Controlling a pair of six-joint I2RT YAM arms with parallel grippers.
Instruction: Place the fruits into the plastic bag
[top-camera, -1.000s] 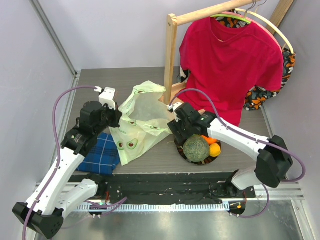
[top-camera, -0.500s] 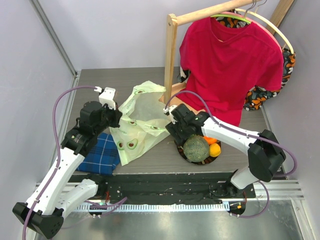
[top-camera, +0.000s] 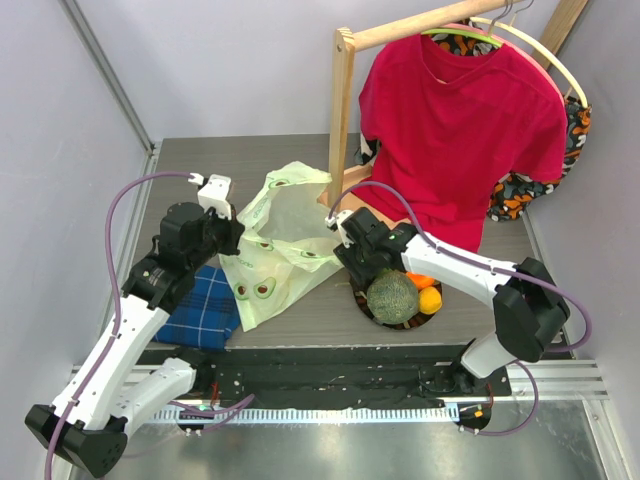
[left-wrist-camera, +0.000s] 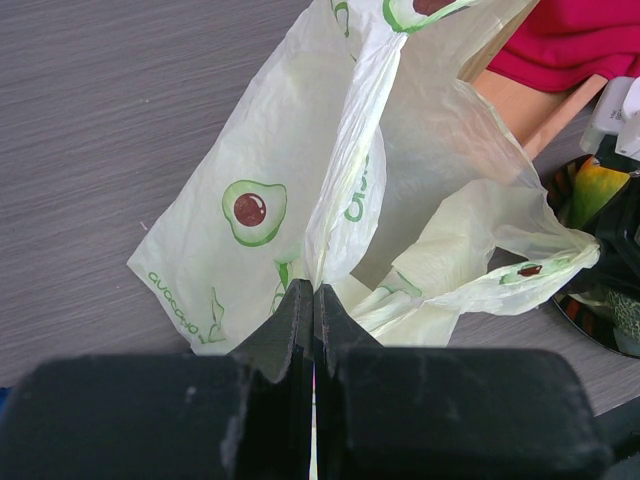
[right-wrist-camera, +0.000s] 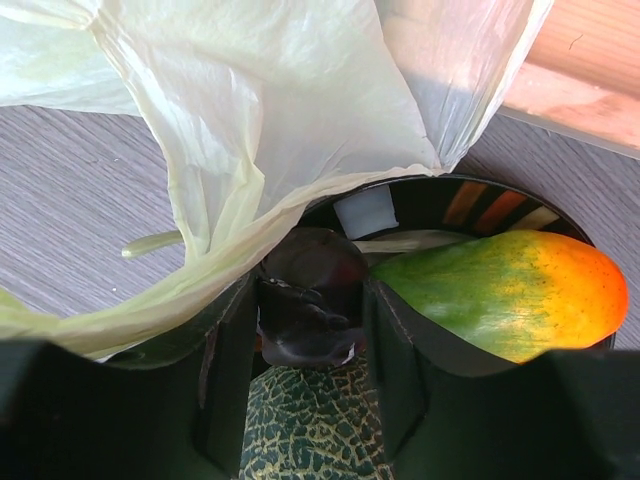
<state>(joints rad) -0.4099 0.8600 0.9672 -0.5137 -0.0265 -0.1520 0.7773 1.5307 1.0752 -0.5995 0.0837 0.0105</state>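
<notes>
Left jaws: pressed flat together, with a fold of the plastic bag (left-wrist-camera: 300, 190) nipped between the tips. Right jaws: partly spread, one on each side of the dark purple piece (right-wrist-camera: 312, 268), both inner faces against it. The piece fills the gap and sits on the plate (right-wrist-camera: 470, 195).

Counts.
- Bag: 1.
- Plate: 1, dark, patterned rim.
- Melon (top-camera: 392, 296): 1, netted grey-green, on the plate.
- Dark purple piece: 1.
- Green-to-yellow piece (right-wrist-camera: 500, 290): 1.
- Small orange (top-camera: 431, 299): 1 certain. An orange patch just behind it cannot be resolved as a second.

Orientation.
- Bag lies on the counter (top-camera: 200, 160) left of the plate, its long axis roughly front to back with the near end swung left. The held fold is on its left side. Its right edge drapes over the plate rim beside the purple piece.
- Green-to-yellow piece lies on its side, long axis across the right wrist view. The green end is toward the purple piece and the yellow-orange end points away to the right.

Also present: blue plaid cloth (top-camera: 205, 305), 1, near-left of the bag; red shirt (top-camera: 460, 120), 1, hanging on the wooden rack (top-camera: 342, 110) behind the plate.
</notes>
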